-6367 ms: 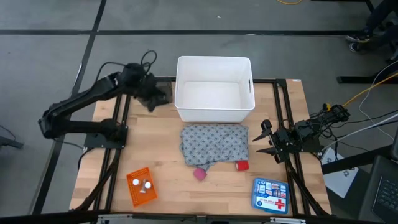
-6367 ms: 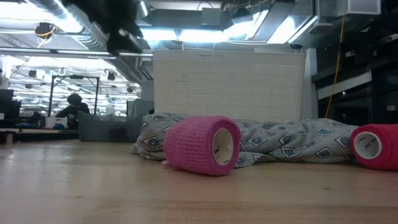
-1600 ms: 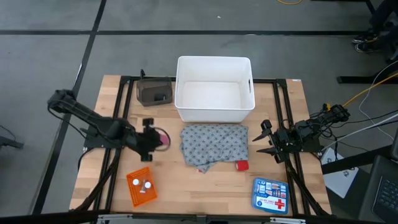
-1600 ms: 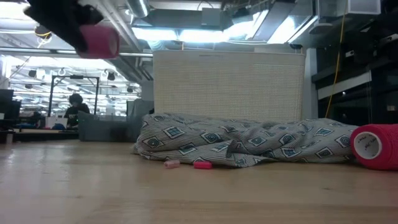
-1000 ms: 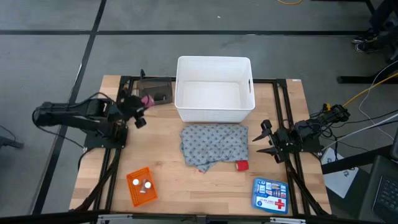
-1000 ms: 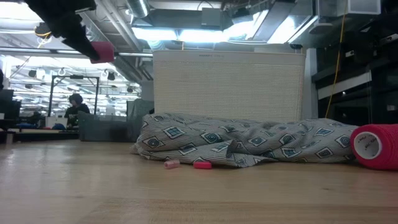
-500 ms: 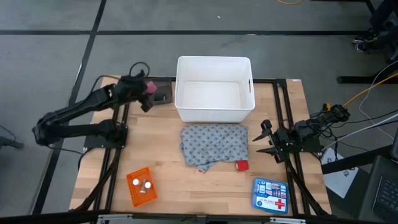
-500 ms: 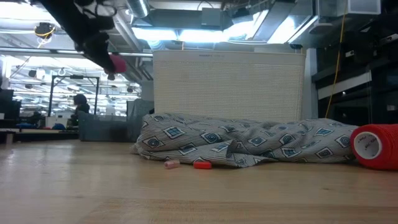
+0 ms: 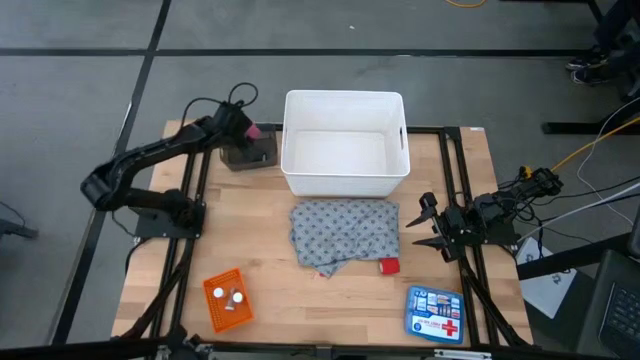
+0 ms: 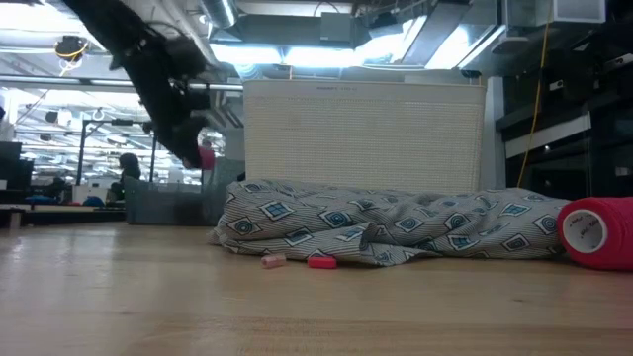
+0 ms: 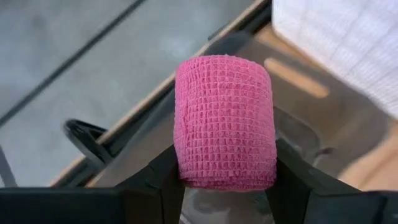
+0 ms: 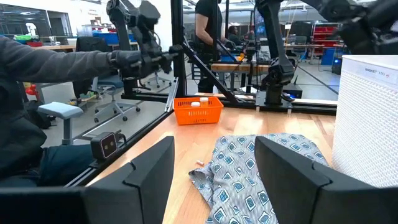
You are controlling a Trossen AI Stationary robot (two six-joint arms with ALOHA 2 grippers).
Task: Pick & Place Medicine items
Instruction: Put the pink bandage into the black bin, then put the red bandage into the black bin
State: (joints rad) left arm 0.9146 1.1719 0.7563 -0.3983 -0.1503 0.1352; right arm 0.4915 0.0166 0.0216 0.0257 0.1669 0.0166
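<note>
Left gripper [image 9: 246, 130] clamped on pink roll [image 11: 224, 122] near far-left corner, beside white bin [image 9: 345, 143]. Right gripper [image 9: 424, 227] waits at right edge, fingers apart.

Pink waffle-textured bandage roll [image 11: 224, 121], white plastic bin [image 9: 345, 143], grey cloth with blue diamond pattern [image 9: 344, 232], small orange basket [image 9: 226, 299].

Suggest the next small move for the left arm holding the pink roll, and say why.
Probably lower it into the dark tray beneath it and let go. The left gripper is shut on the pink roll, held in the air just outside the white bin's left wall, above a dark tray. The bin looks empty. The right gripper waits open at the table's right edge.
</note>
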